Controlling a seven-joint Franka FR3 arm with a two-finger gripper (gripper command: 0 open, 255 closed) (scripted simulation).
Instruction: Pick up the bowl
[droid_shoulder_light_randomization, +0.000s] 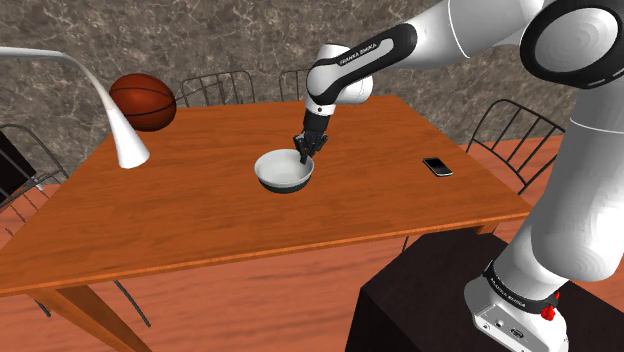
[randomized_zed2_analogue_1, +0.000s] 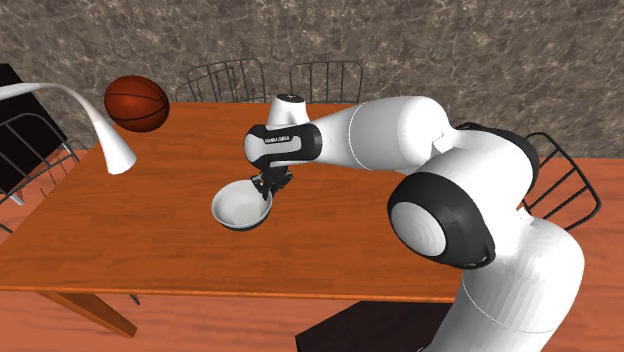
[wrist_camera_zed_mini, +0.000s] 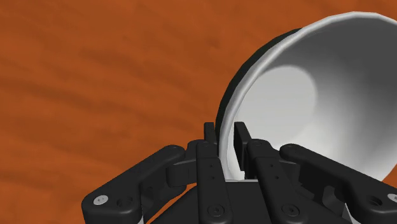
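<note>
Over the table (droid_shoulder_light_randomization: 200, 215), hand (droid_shoulder_light_randomization: 303, 156) clamped on the bowl (droid_shoulder_light_randomization: 283, 175); phone (droid_shoulder_light_randomization: 437, 166), lamp (droid_shoulder_light_randomization: 126, 142), basketball (droid_shoulder_light_randomization: 143, 102) well apart.

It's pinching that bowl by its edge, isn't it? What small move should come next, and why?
Probably a slow lift straight up. The gripper has one finger inside and one outside the rim of the bowl, shut on it, so raising it seems all that's left.
</note>
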